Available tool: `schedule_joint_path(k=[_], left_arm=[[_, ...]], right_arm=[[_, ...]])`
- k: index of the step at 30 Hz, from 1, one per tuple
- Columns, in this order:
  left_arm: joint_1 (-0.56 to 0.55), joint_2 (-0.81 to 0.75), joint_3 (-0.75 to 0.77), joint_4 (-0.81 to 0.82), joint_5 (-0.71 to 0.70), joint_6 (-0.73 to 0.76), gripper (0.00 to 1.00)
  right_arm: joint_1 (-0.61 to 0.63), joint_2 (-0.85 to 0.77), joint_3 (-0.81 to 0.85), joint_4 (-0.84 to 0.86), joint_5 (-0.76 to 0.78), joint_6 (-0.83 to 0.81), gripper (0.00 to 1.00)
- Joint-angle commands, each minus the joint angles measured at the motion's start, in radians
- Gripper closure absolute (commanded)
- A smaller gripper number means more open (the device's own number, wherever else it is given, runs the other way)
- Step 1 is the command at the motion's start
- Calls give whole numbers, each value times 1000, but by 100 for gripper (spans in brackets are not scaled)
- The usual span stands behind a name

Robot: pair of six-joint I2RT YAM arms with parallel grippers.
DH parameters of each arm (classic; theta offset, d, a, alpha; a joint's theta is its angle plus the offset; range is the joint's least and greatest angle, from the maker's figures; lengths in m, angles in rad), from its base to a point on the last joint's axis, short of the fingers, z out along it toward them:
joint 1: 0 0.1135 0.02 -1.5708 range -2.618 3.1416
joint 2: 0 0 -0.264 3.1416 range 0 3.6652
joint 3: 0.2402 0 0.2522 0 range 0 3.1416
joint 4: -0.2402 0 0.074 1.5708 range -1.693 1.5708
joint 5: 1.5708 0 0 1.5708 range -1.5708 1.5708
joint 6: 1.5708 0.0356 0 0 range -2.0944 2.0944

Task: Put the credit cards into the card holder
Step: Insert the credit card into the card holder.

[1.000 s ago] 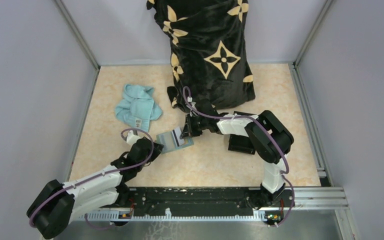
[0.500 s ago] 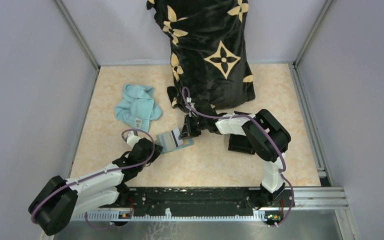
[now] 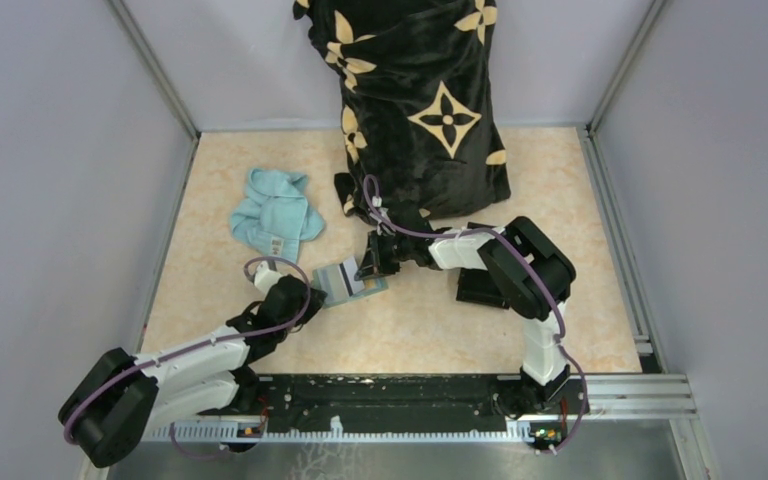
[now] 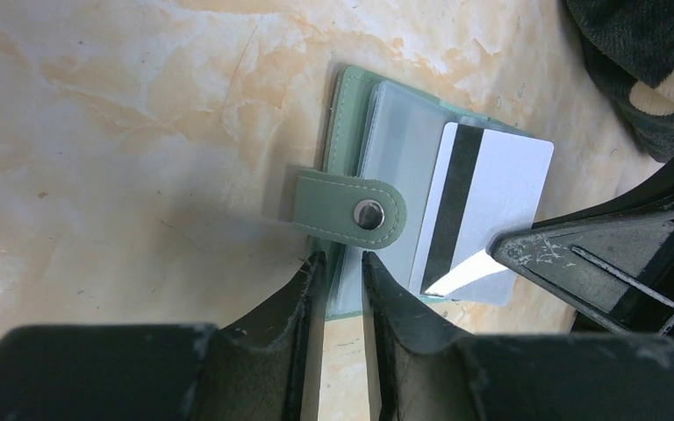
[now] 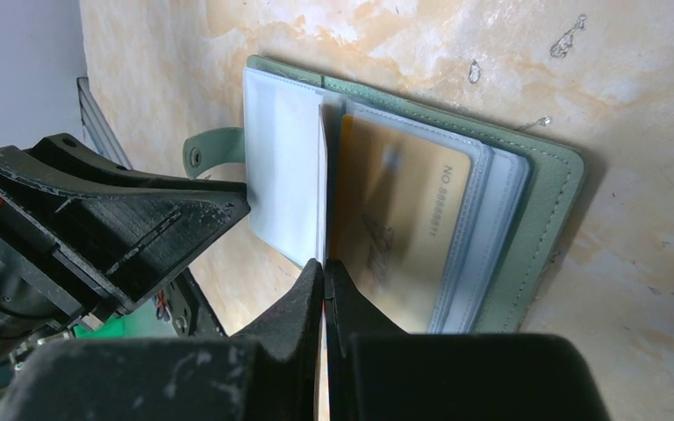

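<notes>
The card holder (image 3: 374,288) lies open and flat on the tabletop (image 3: 410,335), near its middle, with a tool at each side.

The left tool (image 4: 340,263) comes at it from about 8 o'clock in the top view. Its fingers (image 4: 303,294) stand only a narrow slit apart, and the holder's green edge sits in that slit, so the tool looks pinched on the cover. The strap (image 4: 351,209) with its metal snap stands up just beyond the fingertips.

The right tool (image 5: 325,267) sits at the holder's 1 o'clock side in the top view. Its fingers are pressed almost together, clamped on the white card (image 4: 500,184), which bears a black stripe down its back. In the right wrist view that card shows edge-on as a thin pale line rising from between the fingertips. It stands on edge among the clear sleeves (image 5: 281,167) at the holder's fold. Whether its leading edge is inside a pocket I cannot tell.

A tan-orange card (image 5: 404,219) already lies inside a clear sleeve on the leaf at the right of that view.

A light blue cloth (image 3: 272,212) lies crumpled at 10 o'clock from the holder, well apart. A black patterned fabric (image 3: 425,100) stands at 12 to 1 o'clock against the far wall.
</notes>
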Motion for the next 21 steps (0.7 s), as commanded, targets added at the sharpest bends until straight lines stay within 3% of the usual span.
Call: schedule_joint_path(k=[1, 21], left_arm=[[-2, 9, 17, -16, -9, -13, 72], [-2, 44, 12, 10, 2, -15, 74]], right_arm=[[12, 6, -6, 58, -3, 9, 100], [12, 12, -57, 116, 31, 60, 100]])
